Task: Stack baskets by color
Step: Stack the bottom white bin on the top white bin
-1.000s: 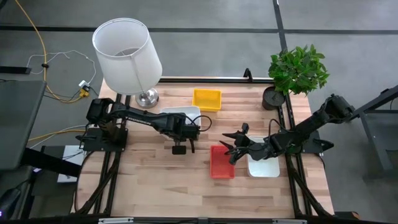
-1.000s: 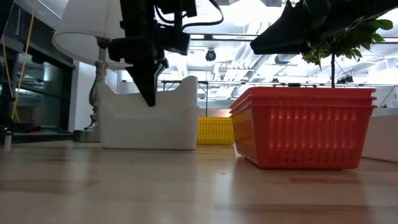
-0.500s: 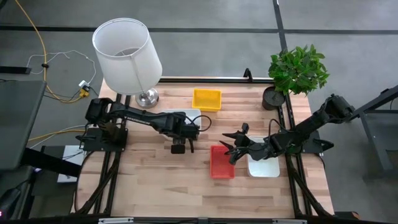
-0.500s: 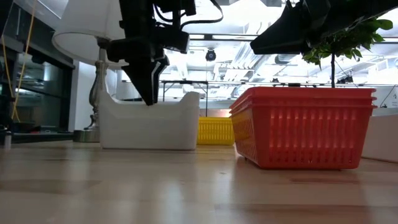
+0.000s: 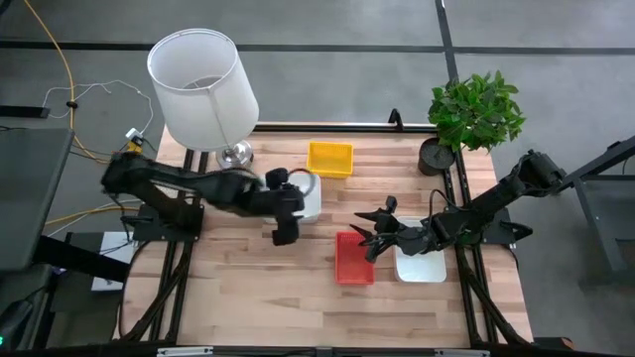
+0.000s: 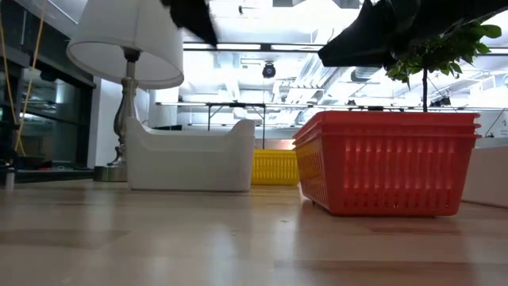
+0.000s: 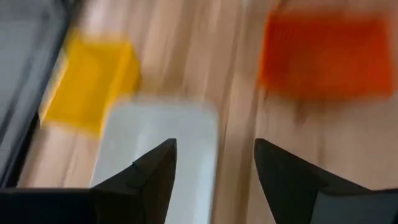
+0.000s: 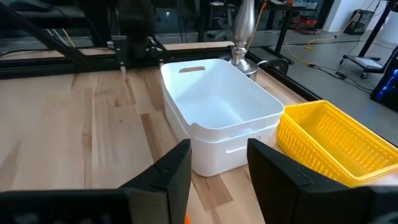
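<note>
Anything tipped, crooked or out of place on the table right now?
One white basket sits alone by the red stack, under the right gripper, away from the white stack near the lamp. The yellow baskets and the red stack sit upright. Nothing is tipped or spilled.

You have one camera high above, looking straight down on the whole counter [image 5: 248,268]. A second sits at counter height, very near the red baskets [image 6: 389,163], facing the room. Each wrist camera looks forward past its own fingers [image 8: 171,174]. All four views share the white basket [image 5: 306,193].
</note>
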### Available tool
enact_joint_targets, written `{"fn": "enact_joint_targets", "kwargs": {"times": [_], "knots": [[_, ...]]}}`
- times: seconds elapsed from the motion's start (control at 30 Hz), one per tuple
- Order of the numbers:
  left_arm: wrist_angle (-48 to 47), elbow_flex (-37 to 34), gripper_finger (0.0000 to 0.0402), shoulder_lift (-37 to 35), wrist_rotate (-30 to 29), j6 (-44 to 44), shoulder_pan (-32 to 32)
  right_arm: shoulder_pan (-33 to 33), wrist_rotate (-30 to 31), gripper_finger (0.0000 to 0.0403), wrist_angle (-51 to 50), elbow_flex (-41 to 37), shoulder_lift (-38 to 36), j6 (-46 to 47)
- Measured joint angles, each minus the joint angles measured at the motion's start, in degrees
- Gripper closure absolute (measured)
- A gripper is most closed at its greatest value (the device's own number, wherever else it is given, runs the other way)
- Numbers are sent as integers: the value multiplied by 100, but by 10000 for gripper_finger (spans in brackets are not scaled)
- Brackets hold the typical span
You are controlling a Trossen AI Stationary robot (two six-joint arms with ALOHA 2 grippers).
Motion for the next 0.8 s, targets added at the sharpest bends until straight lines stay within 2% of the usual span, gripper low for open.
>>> {"fn": "enact_joint_targets", "kwargs": {"times": [0.13,0.23,0.33,0.43,0.57,0.67,0.8], "knots": [[1585,-1028,199,-975,-470,-80,-499,-2,-14,260,199,0,-2,86],[2941,-2067,199,-1661,-768,-67,-933,0,-38,260,344,40,-2,323],[4440,-3139,198,-2203,-940,-47,-1338,14,-94,260,-193,330,-11,821],[5943,-4053,198,-2456,-1046,-45,-1655,60,-277,260,-1883,1026,-69,1680],[7359,-4939,197,-2534,-1311,-100,-1962,114,-552,260,-5343,2272,68,3721],[7831,-5285,197,-2523,-1491,-170,-2106,174,-995,260,-7496,2930,337,5315],[7794,-5330,197,-2522,-1531,-328,-2131,180,-2300,260,-8811,3258,786,6604]]}}
